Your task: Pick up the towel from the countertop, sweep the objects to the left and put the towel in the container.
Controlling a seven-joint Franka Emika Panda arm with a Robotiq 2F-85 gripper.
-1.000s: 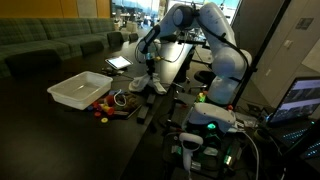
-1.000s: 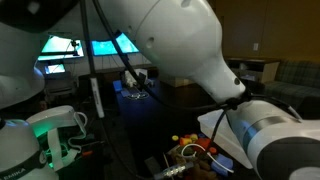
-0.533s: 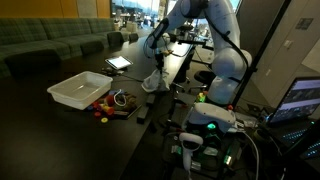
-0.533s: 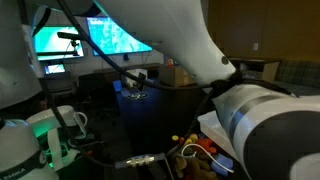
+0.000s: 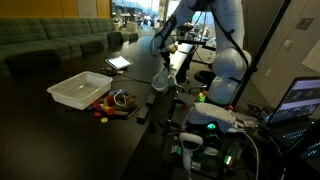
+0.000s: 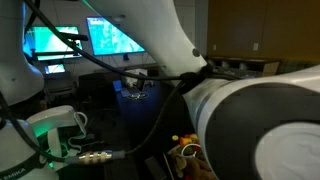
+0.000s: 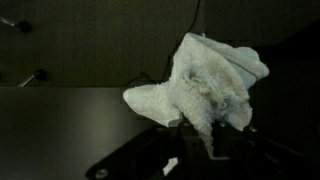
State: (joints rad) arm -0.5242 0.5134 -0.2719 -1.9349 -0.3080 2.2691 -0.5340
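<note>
Countertop (image 5: 55,135) dark, white container (image 5: 79,91) on it, towel (image 7: 205,82) in gripper (image 5: 163,66), sofa (image 5: 50,44) behind

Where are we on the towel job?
Done: towel is off the countertop, pinched in the gripper. In hand: it hangs clear of the surface. Left: sweep the small objects beside the white container, then put the towel in it.

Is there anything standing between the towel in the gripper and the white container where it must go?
Nothing tall. The towel hangs from the gripper above the countertop; only small objects lie low beside the container, on the towel's side.
</note>
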